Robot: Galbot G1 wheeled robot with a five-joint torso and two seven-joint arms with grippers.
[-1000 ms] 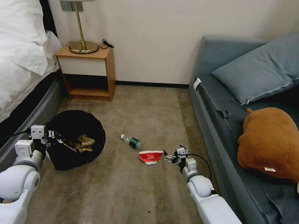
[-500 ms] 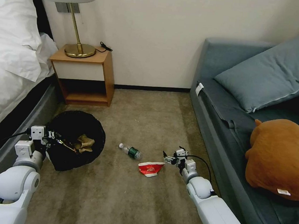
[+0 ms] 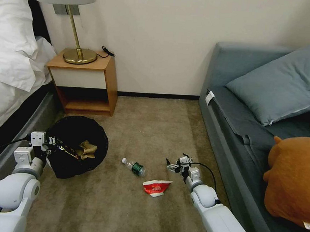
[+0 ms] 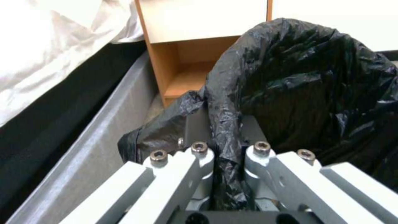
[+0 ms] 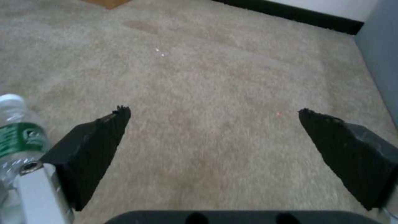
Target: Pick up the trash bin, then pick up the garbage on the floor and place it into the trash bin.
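Beige carpet (image 3: 143, 129) fills a narrow bedroom aisle, with a white-sheeted bed (image 3: 8, 65) on one side, a grey-blue sofa (image 3: 255, 113) on the other, and a wooden nightstand (image 3: 84, 80) with a brass lamp (image 3: 74, 24) against the far wall.

Low near the bed, the left gripper (image 3: 54, 144) has its fingers (image 4: 199, 155) closed on the rim of the trash bin (image 3: 77, 145), pinching a fold of its crinkly black bag liner (image 4: 298, 87) between them. Inside the bin, just beyond those fingers, lie crumpled tan paper (image 3: 87, 148) and a gold-brown wrapper (image 3: 66, 149).

Across the aisle, the right gripper (image 3: 171, 165) hovers well above the carpet with its two black fingers (image 5: 93, 146) spread wide and nothing between them. A small clear bottle (image 3: 133, 167) with a green label lies on the floor just outside one finger, on the bin side. A crushed red-and-white carton (image 3: 156, 187) lies on the floor near the wrist, behind the fingertips.

Judging by this, the bin is already in hand and two pieces of garbage remain to collect. The next move likely calls for shifting the open fingers sideways to straddle the bottle, or drawing back over the carton, then lowering and closing.
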